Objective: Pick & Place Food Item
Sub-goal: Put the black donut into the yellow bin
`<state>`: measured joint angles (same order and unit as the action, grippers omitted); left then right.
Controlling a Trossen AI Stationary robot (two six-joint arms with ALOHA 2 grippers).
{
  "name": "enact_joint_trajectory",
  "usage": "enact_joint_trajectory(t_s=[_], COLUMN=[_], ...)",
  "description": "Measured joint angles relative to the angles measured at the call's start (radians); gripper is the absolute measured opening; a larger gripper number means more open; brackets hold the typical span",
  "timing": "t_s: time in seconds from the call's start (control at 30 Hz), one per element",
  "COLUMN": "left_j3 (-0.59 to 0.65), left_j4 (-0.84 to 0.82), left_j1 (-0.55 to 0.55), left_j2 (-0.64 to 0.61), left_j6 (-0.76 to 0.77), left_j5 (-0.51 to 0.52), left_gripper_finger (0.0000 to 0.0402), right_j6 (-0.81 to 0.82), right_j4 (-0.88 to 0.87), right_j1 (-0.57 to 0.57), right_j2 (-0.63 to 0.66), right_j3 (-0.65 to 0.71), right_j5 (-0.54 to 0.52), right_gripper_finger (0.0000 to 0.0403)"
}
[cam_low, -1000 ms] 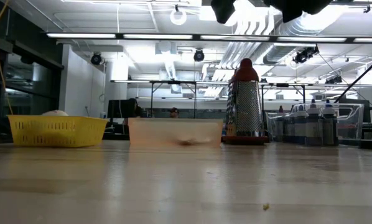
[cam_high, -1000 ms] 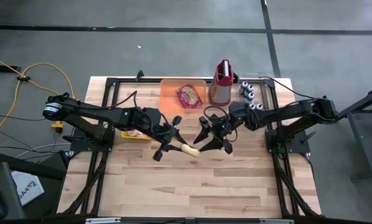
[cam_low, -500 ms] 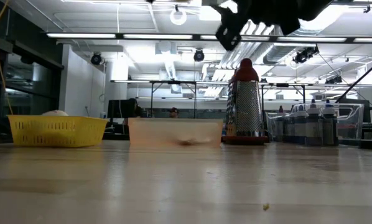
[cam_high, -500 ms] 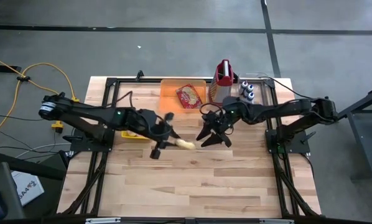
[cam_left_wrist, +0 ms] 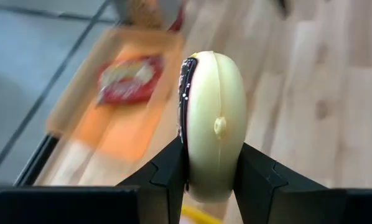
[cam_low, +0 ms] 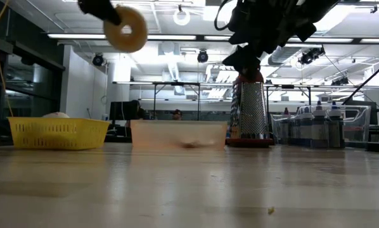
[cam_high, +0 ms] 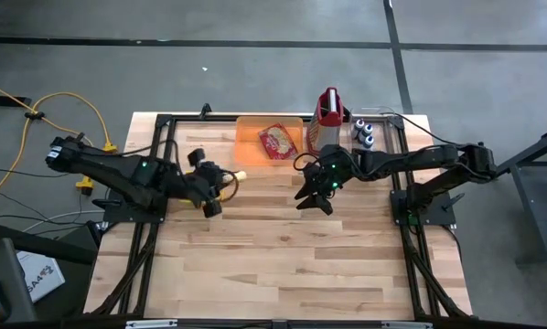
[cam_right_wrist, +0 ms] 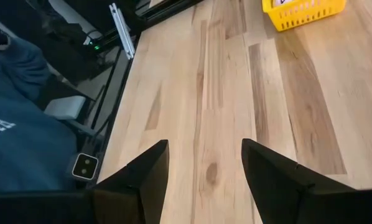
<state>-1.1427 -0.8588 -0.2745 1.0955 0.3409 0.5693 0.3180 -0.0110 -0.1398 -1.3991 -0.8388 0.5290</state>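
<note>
Doughnut sat pinched between my left gripper fingers — pale cream, ring-shaped, dark filling line along one edge, held edge-on w/ both pads tight on its flat faces. In the low view the doughnut hung well above the table, hole facing the camera. From above, my left gripper was over the wood, near the yellow basket at the left frame rail and just short of the orange tray ahead of it. A red snack packet lay in that tray; it also showed past the doughnut in the left wrist view.

My right gripper hovered off to the doughnut's right, well apart from it — fingers partly open, nothing between them, bare planks below. Beyond it stood a metal grater w/ red handle, and a cluster of small bottles beside that. Right wrist view caught the yellow basket far off and dark blue fabric past the table edge.
</note>
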Motion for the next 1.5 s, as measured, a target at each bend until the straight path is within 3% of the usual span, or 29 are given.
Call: enact_joint_trajectory(t_s=[0.17,0.3,0.6,0.9,1.5], left_j3=[0.0,0.006,0.048,0.142,0.271], left_j4=[-0.167,-0.271,-0.379,-0.376,-0.246], left_j1=[-0.056,-0.07,-0.066,-0.066,-0.066], left_j2=[0.044,0.098,0.231,0.236,0.236], left_j6=[0.186,0.307,0.305,0.293,0.285], left_j5=[0.132,0.169,0.17,0.214,0.208], left_gripper_finger=[0.0106,0.0106,0.0106,0.0106,0.0106], right_j6=[-0.001,-0.001,0.0,-0.001,0.003], right_j4=[0.0,0.0,0.0,0.0,0.0], right_j1=[0.0,0.001,0.019,0.058,0.083], right_j2=[0.0,0.0,0.0,0.0,0.0], right_j3=[0.0,0.0,0.0,0.0,0.0], right_j5=[0.004,0.004,0.004,0.0,-0.004], right_gripper_finger=[0.019,0.019,0.019,0.019,0.019])
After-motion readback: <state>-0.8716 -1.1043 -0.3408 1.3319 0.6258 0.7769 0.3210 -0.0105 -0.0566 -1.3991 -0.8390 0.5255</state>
